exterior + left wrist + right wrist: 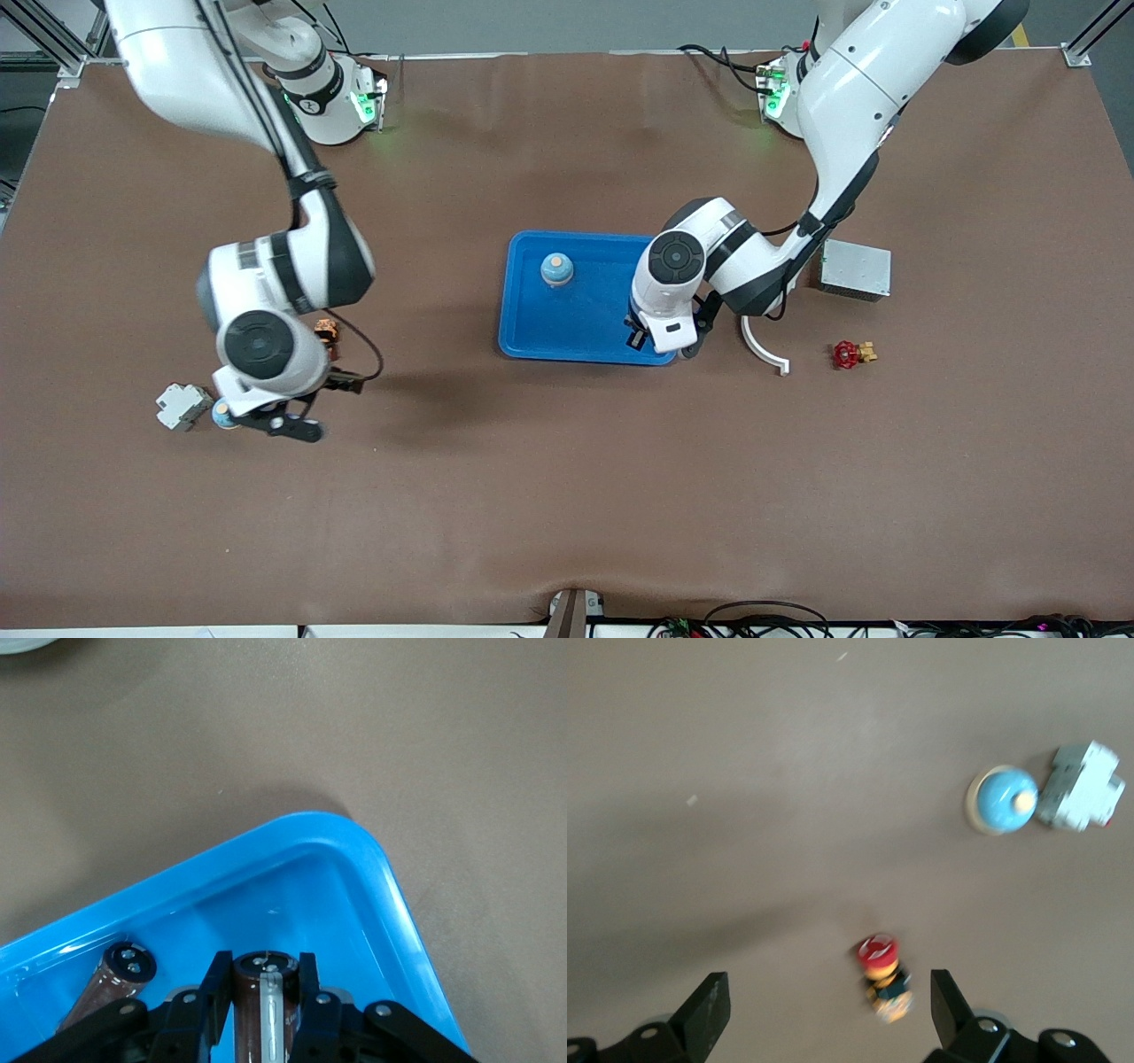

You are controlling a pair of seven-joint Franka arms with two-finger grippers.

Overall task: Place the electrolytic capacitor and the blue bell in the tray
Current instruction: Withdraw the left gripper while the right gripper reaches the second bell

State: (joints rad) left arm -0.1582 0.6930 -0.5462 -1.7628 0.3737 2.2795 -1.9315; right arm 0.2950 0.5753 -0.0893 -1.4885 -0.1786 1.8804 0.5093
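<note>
The blue tray [532, 328] lies mid-table. My left gripper [654, 341] is low over the tray's corner toward the left arm's end, shut on the dark brown electrolytic capacitor [257, 992]. In the left wrist view the tray [372, 868] fills the lower part, and a second dark cylinder shape [120, 979] shows beside the held one. The blue bell [223, 414] stands on the table beside a grey-white block; it also shows in the right wrist view [1001, 799]. My right gripper [283, 425] is open and empty in the air beside the bell [828, 992].
A blue dome with an orange top [556, 270] stands in the tray. A grey-white block [183, 406] touches the bell. A small toy figure [881, 979] lies under my right gripper. A metal box [855, 270], a white curved strip [764, 350] and a red valve [850, 354] lie toward the left arm's end.
</note>
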